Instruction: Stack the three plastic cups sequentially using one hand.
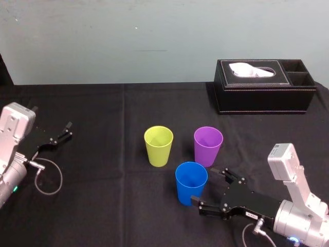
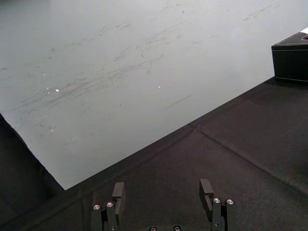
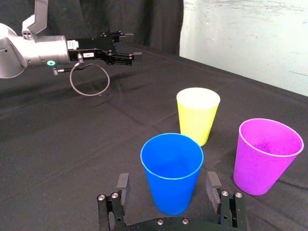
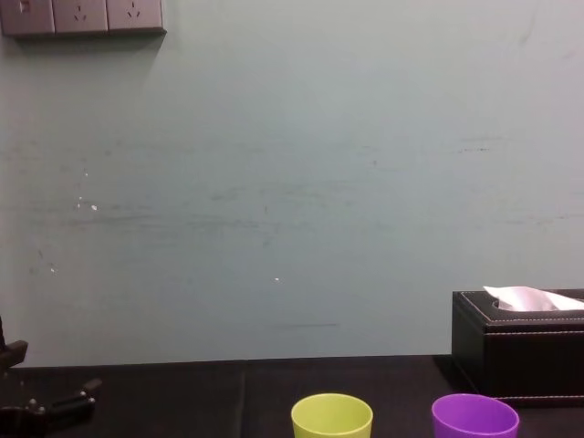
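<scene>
Three plastic cups stand upright on the black table. The yellow-green cup [image 1: 158,146] [image 3: 197,118] is at centre, with the purple cup [image 1: 207,146] [image 3: 264,159] beside it on the right. The blue cup [image 1: 191,184] [image 3: 172,178] stands nearest me. My right gripper [image 1: 209,185] [image 3: 167,185] is open just right of the blue cup. Its fingers [image 3: 123,184] flank the cup's base without touching it. The rims of the yellow-green cup [image 4: 331,418] and the purple cup [image 4: 474,418] show in the chest view. My left gripper [image 1: 60,133] [image 2: 162,190] rests open and empty at the far left.
A black leather tissue box [image 1: 264,92] [image 4: 516,351] sits at the back right against the pale wall. A grey cable loop [image 1: 49,177] lies by the left arm. Bare black cloth [image 1: 103,206] stretches between the left arm and the cups.
</scene>
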